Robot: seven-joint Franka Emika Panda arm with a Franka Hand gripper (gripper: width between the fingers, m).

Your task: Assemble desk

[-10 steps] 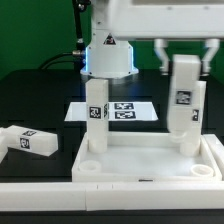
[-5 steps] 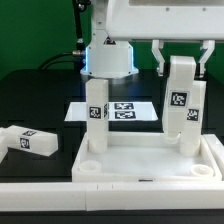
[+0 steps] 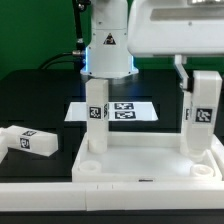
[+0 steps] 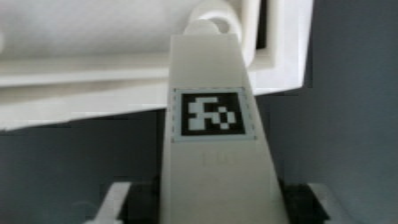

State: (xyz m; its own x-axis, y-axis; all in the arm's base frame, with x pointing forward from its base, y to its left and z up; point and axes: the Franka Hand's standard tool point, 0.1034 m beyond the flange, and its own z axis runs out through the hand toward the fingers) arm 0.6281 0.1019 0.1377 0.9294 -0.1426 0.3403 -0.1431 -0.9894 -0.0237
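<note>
Desk top [image 3: 140, 160], a wide white rimmed tray, lies flat on the black table [image 3: 30, 90] at the front of the exterior view, with round sockets showing in its two near corners. Behind it stands the white robot base [image 3: 108, 50] with its blue light, and the arm [image 3: 180, 25] reaches across the top toward the exterior view's right.

Four blocky white legs are in view. The two standing legs are upright in the far corners of the tray. The gripped leg [image 3: 205, 125] is upright over the tray's side on the exterior view's right, in front of the standing leg there; its lower end is not seated in a socket. The loose leg [image 3: 28, 140] lies on its side on the table, off the tray on the exterior view's left.

The marker board [image 3: 135, 110] lies flat behind the tray, between the two standing legs.

The gripper [image 3: 203, 85] is clenched around the upper part of the gripped leg [image 4: 214, 160]; in the wrist view its dark fingers [image 4: 121, 203] flank the leg on both sides. A black-and-white tag [image 4: 214, 112] faces the wrist camera.
</note>
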